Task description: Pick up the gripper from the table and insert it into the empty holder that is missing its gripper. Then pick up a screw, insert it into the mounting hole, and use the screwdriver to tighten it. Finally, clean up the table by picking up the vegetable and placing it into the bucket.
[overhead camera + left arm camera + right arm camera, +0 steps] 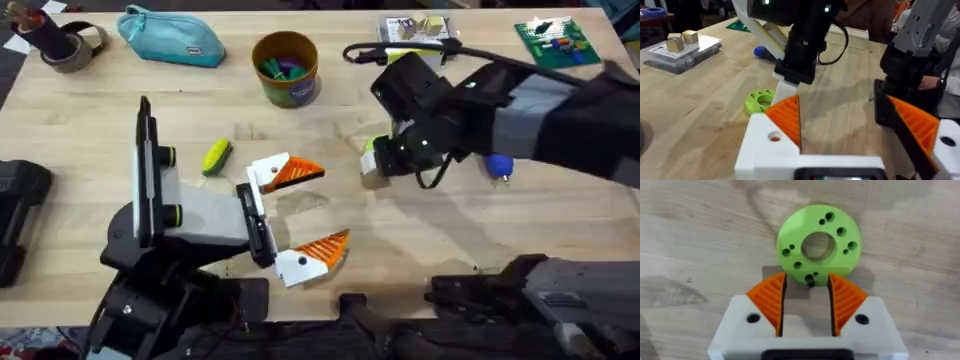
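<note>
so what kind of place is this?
Likely a robotics lab workbench: a wooden table with a green circuit board, a box of small parts and a roll of tape.

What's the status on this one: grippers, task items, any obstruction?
Left gripper open, empty, idle near the vegetable. Right gripper part open, straddling the lime-green round part on the table. Screwdriver lies under the right arm. Bucket unobstructed.
</note>
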